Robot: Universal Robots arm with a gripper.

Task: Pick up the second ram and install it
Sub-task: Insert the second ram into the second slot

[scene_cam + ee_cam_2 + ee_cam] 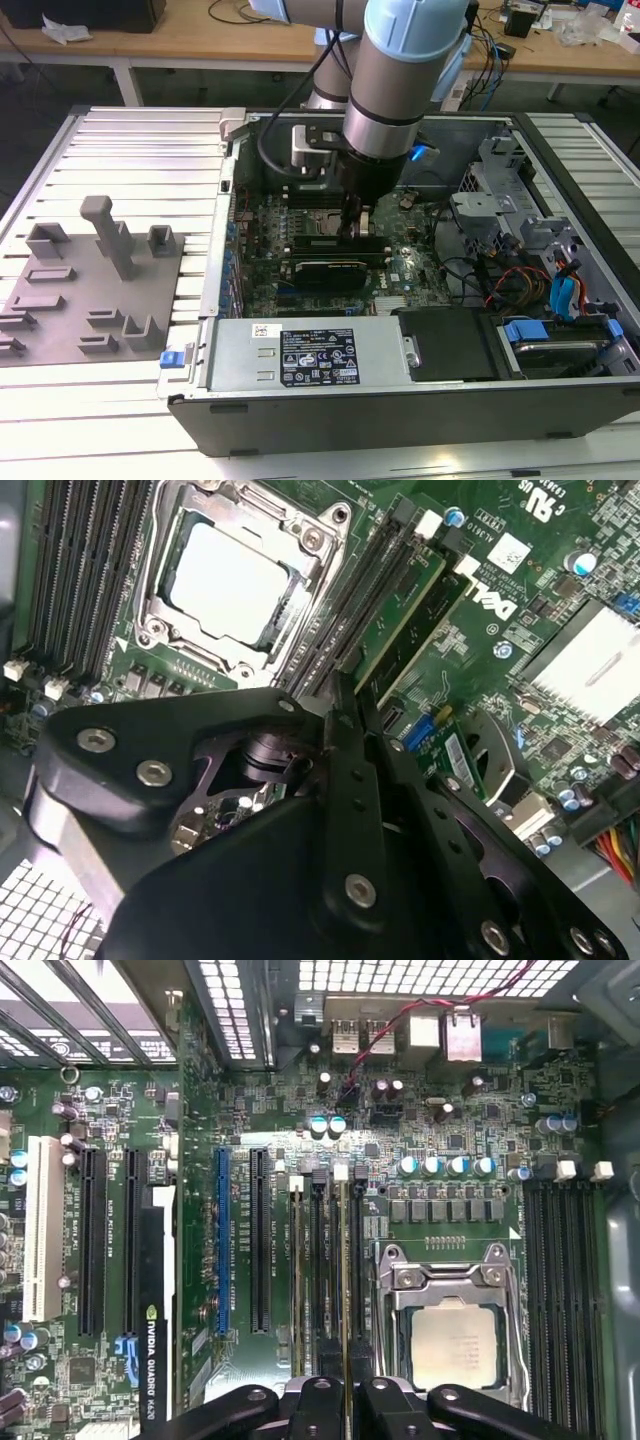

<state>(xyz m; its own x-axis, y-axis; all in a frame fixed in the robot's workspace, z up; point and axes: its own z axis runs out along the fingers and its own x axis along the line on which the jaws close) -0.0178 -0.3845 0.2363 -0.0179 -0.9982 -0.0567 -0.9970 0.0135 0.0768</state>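
Observation:
My gripper [352, 222] reaches down into the open computer case [400, 400], over the memory slots next to the square silver processor socket [455, 1345]. In the first wrist view the second ram [345, 1260] is seen edge-on as a thin green stick. It stands in a slot beside the socket and runs between my fingertips, so the gripper [346, 1392] is shut on it. The second wrist view has the gripper [350, 705] closed at the near end of the green sticks, with the socket [235, 580] beyond them.
Another thin stick [297, 1260] stands in a slot parallel to the held one. A black graphics card [335, 268] lies just in front of the gripper. The power supply [300, 355] and drive cage with cables [540, 250] crowd the case. A grey fixture tray [90, 290] sits on the exterior view's left.

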